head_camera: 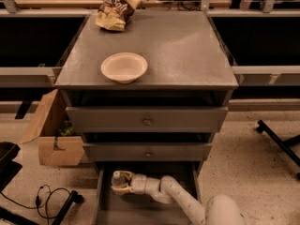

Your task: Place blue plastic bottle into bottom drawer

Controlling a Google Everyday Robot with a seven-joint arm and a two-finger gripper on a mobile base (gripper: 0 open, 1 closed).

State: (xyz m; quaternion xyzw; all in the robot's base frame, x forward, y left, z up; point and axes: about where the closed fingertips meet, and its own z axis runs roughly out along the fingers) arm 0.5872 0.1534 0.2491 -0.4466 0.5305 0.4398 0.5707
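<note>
The bottom drawer [140, 213] is pulled open at the foot of the grey cabinet, its grey floor showing. My gripper [120, 182] reaches into it from the lower right and is shut on the blue plastic bottle [118, 178], a small clear bottle with a white cap. The bottle sits at the drawer's back left, just under the middle drawer's front. I cannot tell whether the bottle touches the drawer floor. My white arm [180, 198] runs across the drawer to the lower right.
A cream bowl [123, 67] and a crumpled chip bag [114, 10] lie on the cabinet top. Two shut upper drawers [147, 120] have small knobs. A cardboard box [51, 132] stands left of the cabinet. Cables [47, 198] lie on the floor at lower left.
</note>
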